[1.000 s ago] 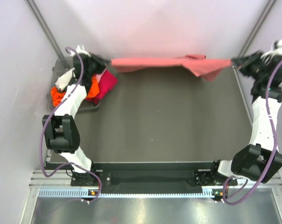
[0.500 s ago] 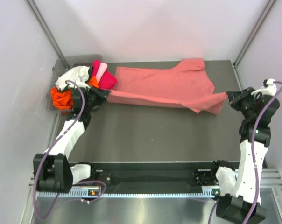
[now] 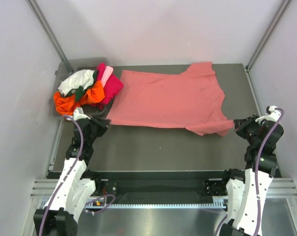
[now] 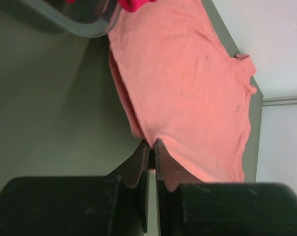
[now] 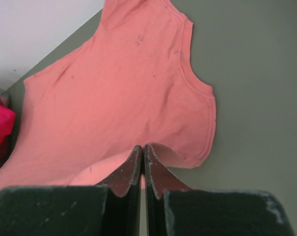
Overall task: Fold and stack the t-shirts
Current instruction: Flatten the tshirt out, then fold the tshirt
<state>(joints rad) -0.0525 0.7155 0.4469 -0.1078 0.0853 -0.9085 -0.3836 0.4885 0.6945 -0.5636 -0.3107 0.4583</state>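
The salmon-pink t-shirt (image 3: pixel 170 101) lies partly on the dark table, its near edge held up in the air by the grippers. My left gripper (image 3: pixel 106 121) is shut on its near left corner; the left wrist view shows the cloth (image 4: pixel 188 93) pinched at the fingertips (image 4: pixel 151 143). My right gripper (image 3: pixel 236 126) is shut on its near right corner; the right wrist view shows the hem (image 5: pixel 138 93) pinched at the fingertips (image 5: pixel 142 147). The other t-shirts, orange (image 3: pixel 67 101), magenta (image 3: pixel 111 86), light pink, white (image 3: pixel 77 80) and dark green, lie piled at the far left.
A clear plastic bin (image 3: pixel 65 69) holds the pile at the table's far left corner; its rim shows in the left wrist view (image 4: pixel 74 24). White walls and metal posts close in the back and sides. Bare table (image 3: pixel 163 147) lies between the shirt and the arm bases.
Both grippers pulled the salmon shirt from stretched in the air at the back down and toward the near side. Its far part now lies on the table, while its near edge is still held above it.
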